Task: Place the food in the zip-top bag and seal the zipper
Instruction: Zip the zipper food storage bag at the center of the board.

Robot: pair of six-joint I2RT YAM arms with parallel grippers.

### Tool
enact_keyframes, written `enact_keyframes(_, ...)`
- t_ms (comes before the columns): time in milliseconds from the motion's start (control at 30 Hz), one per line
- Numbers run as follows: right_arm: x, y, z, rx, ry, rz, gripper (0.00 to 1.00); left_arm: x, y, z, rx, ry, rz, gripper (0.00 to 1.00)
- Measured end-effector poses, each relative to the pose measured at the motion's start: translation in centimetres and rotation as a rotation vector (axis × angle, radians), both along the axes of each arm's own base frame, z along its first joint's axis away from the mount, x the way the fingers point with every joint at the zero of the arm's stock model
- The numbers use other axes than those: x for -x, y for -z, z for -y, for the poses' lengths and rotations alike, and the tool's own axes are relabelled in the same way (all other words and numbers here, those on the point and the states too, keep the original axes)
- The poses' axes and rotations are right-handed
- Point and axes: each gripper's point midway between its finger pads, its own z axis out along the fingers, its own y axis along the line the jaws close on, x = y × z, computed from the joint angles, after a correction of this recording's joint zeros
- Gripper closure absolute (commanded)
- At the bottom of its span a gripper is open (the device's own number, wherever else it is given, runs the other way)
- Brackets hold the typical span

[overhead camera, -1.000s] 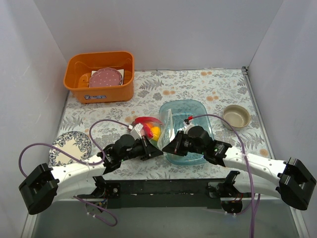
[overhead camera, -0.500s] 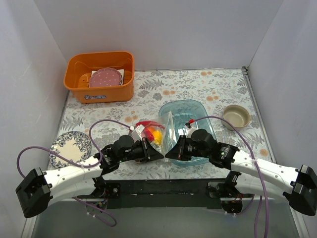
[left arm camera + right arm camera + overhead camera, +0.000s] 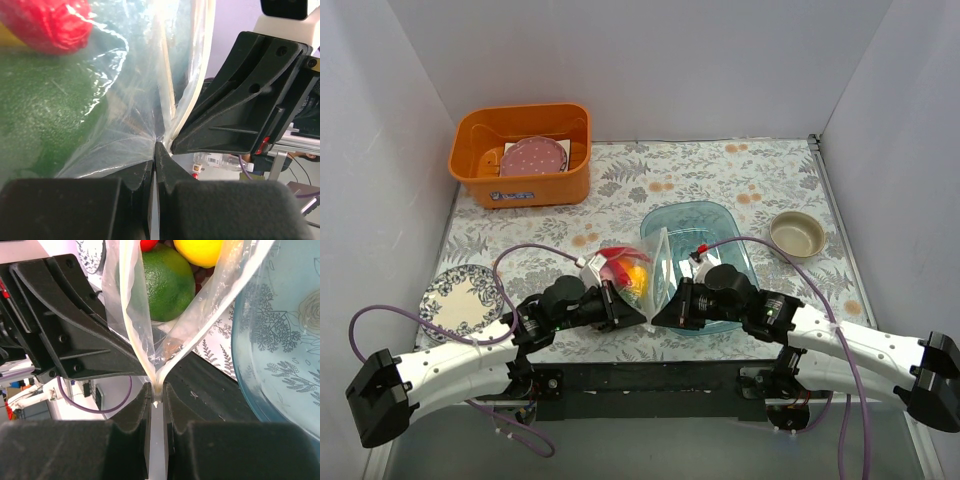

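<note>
the left gripper (image 3: 156,150) and right gripper (image 3: 156,392) meet tip to tip, both pinched tight on one corner of the zip-top bag (image 3: 655,272). just beyond their tips the zipper (image 3: 192,342) splits into an open v, with green round fruit (image 3: 167,282), lemon (image 3: 202,249) and red chili (image 3: 47,25) inside. sharing that corner likely anchors the strip so one gripper can slide along, pressing it closed.

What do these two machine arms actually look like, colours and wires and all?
Both arms are alike: white tubular segments on the left arm and right arm, joined by chunky black joints. Each ends in wedge-shaped matte black fingers. A thin purple cable loops loosely along each arm.
</note>
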Motion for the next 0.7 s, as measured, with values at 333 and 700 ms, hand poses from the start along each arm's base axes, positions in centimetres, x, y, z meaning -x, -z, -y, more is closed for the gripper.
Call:
enact_keyframes(333, 0.5, 0.6, 0.0, 0.019, -0.02, -0.022, 0.65, -0.3, 1.5, -0.8, -0.064, -0.031, -0.014, 1.0)
enact_keyframes(700, 0.7, 1.5, -0.1, 0.01, -0.025, -0.034, 0.51, -0.4, 1.6, -0.9, -0.07, -0.035, -0.008, 1.0)
